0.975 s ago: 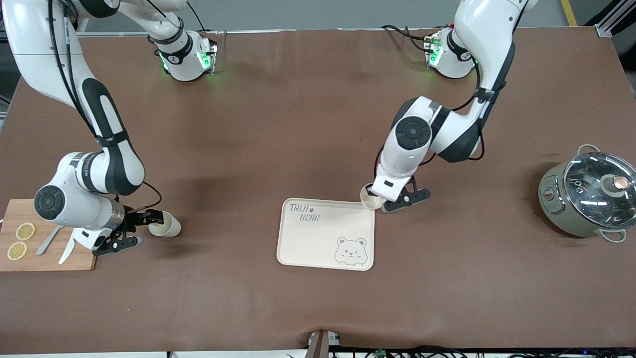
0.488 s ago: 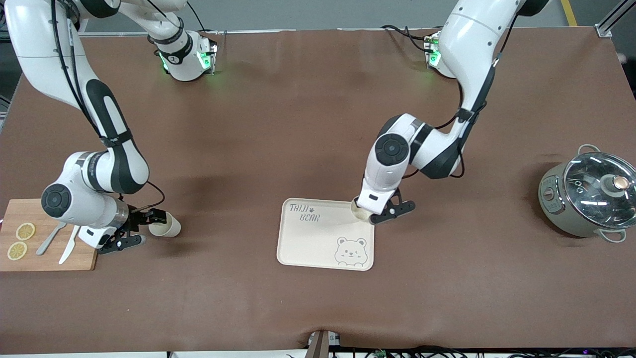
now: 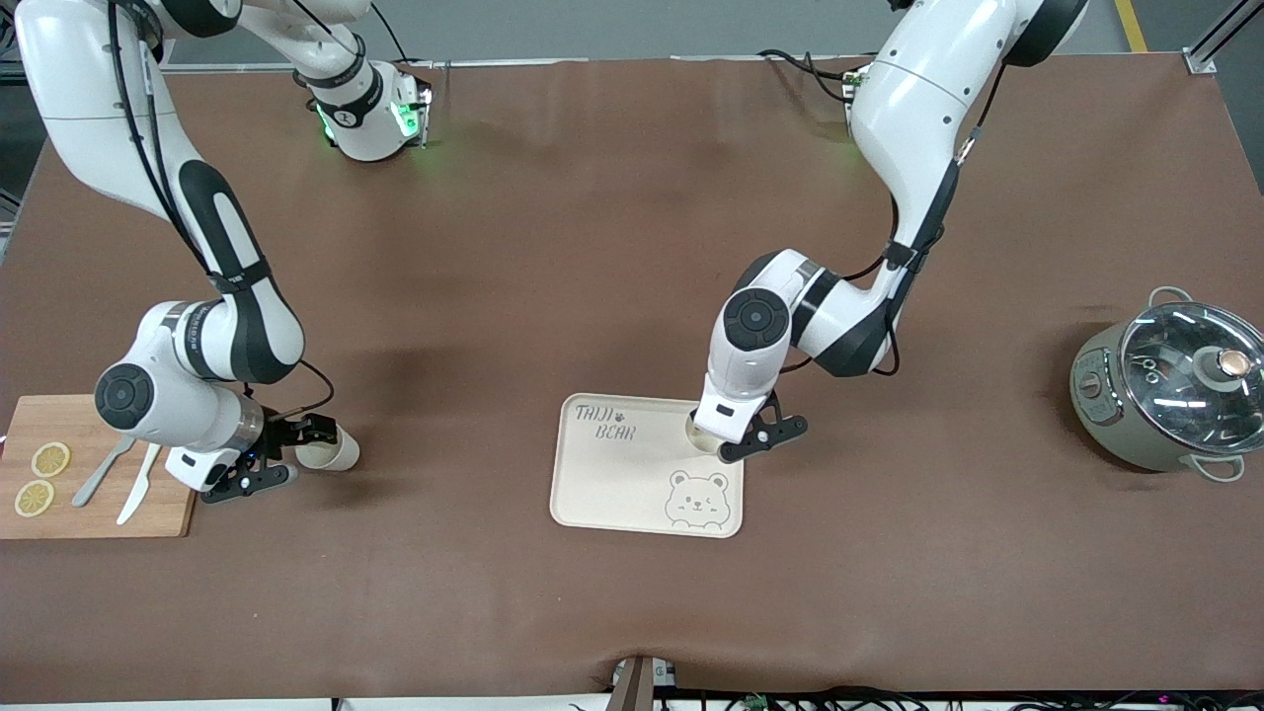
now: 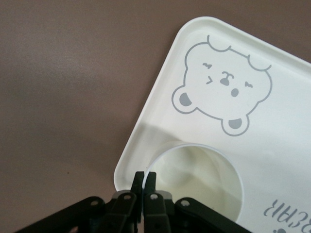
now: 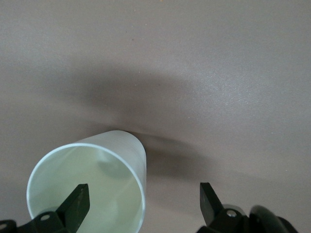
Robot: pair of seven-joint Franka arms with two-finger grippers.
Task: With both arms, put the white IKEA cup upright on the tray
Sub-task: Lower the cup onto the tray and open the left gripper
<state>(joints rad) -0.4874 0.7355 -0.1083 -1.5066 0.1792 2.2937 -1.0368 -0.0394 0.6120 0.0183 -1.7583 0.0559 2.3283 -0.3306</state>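
Note:
The cream bear tray (image 3: 612,474) lies mid-table and also shows in the left wrist view (image 4: 286,145). My left gripper (image 3: 713,442) is shut on the rim of a white cup (image 3: 699,434). It holds the cup upright over the tray's corner toward the left arm's end. The pinch on the rim (image 4: 145,180) and the cup's open mouth (image 4: 199,179) show in the left wrist view. A second white cup (image 3: 331,452) stands upright on the table. My right gripper (image 3: 288,456) is open at its mouth. One finger (image 5: 77,204) is inside the cup (image 5: 97,179), the other outside.
A wooden cutting board (image 3: 148,513) with lemon slices (image 3: 41,479), a knife and a spoon lies at the right arm's end. A grey pot with a glass lid (image 3: 1170,385) stands at the left arm's end.
My left gripper has carried its cup from beside the tray to over the tray's corner. My right arm has shifted slightly toward the standing cup.

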